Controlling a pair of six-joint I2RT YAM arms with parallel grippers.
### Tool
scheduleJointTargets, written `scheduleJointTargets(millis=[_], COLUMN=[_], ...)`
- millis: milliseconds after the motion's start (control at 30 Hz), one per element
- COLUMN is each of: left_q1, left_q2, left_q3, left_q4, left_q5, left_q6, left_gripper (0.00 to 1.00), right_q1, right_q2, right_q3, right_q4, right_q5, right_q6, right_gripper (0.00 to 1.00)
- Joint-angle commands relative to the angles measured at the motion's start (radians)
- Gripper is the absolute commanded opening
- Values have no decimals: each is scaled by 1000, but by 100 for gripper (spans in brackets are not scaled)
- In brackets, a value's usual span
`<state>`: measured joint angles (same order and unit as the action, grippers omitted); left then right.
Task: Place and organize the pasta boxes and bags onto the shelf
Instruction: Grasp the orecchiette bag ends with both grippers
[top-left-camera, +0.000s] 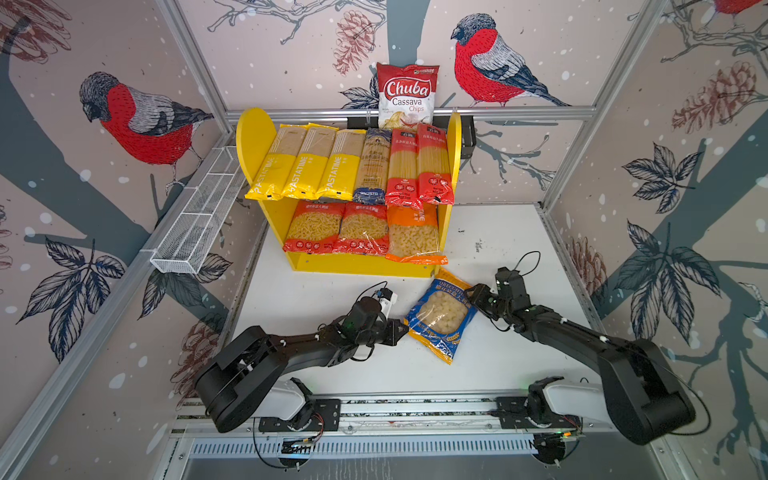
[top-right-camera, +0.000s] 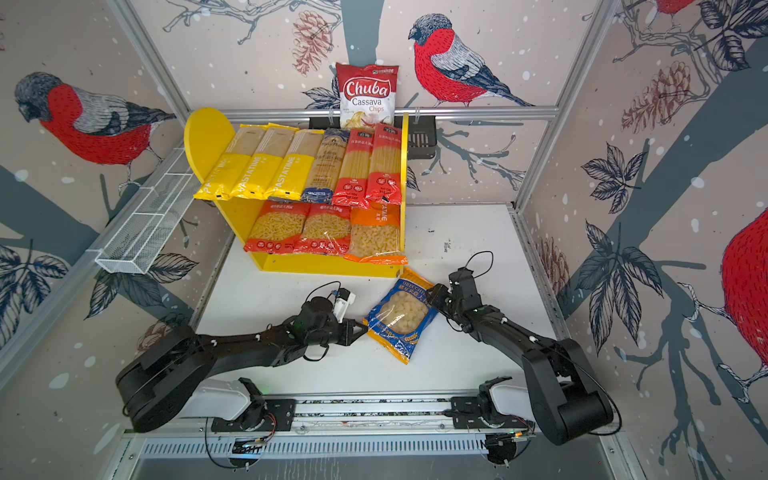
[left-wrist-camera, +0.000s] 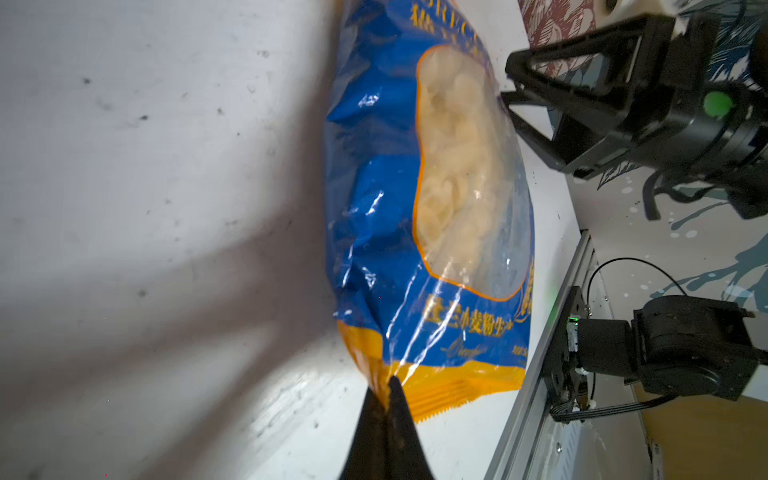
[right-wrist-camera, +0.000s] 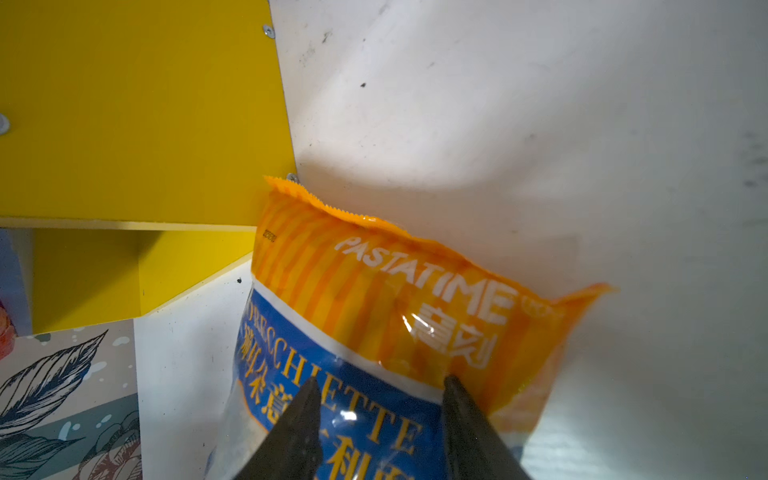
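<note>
1. The blue orecchiette bag (top-left-camera: 440, 316) (top-right-camera: 401, 318) lies on the white table (top-left-camera: 498, 232), not on the shelf (top-left-camera: 253, 137) (top-right-camera: 208, 133). It sits at an angle, its orange top end pointing far and right and its yellow bottom seam pointing near.
2. In the right wrist view the bag's (right-wrist-camera: 374, 332) orange top corner is just beside the near right corner of the shelf's yellow base (right-wrist-camera: 124, 104).
3. The left gripper (top-left-camera: 405, 328) (top-right-camera: 365, 328) meets the bag at its left edge. In the left wrist view its fingers are together (left-wrist-camera: 388, 386), pinching the yellow seam of the bag (left-wrist-camera: 415, 208).
4. The right gripper (top-left-camera: 471, 295) (top-right-camera: 432, 293) (left-wrist-camera: 509, 83) is at the bag's far right part. Its fingers stand apart (right-wrist-camera: 380, 384), with their tips over the line where blue print meets orange. Whether they press the plastic cannot be told.
5. On the shelf's upper board, from left to right, lie three yellow PASTATIME packs (top-left-camera: 309, 166), one dark blue pack (top-left-camera: 374, 166) and two red spaghetti packs (top-left-camera: 403, 170), side by side and touching.
6. On the lower board lie two red bags (top-left-camera: 313, 228) and, to their right, an orange bag (top-left-camera: 415, 237) whose near end hangs over the front edge.
7. Behind the shelf a Chuba cassava chips bag (top-left-camera: 407, 95) stands in a black basket (top-left-camera: 467, 137) on the far wall. A white wire rack (top-left-camera: 199, 216) hangs on the left wall.
</note>
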<state>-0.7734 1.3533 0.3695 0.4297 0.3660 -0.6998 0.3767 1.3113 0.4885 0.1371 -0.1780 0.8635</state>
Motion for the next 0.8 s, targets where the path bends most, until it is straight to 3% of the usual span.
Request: scheduleJointTargets(millis=[0, 133, 300, 500, 600, 767], left_q1=[1, 0, 0, 21, 55, 111], left_q2=[-47, -107, -172, -139, -104, 31], left_q3=[-35, -28, 43, 156, 223, 288], left_q4=[-70, -102, -227, -429, -420, -310], left_q5=[12, 35, 57, -58, -83, -30], left_q6=[-11, -8, 64, 135, 158, 178], left_gripper=[0, 4, 26, 47, 57, 66], right_q1=[36, 55, 8, -97, -93, -47], right_q2=[60, 93, 17, -167, -216, -260], right_q3=[44, 100, 102, 29, -17, -114], right_q4=[-22, -43, -125, -246, -267, -195], right_q5=[49, 39, 16, -26, -47, -66], right_q6=[8, -11, -45, -63, -31, 46], right_gripper=[50, 50, 53, 64, 77, 82])
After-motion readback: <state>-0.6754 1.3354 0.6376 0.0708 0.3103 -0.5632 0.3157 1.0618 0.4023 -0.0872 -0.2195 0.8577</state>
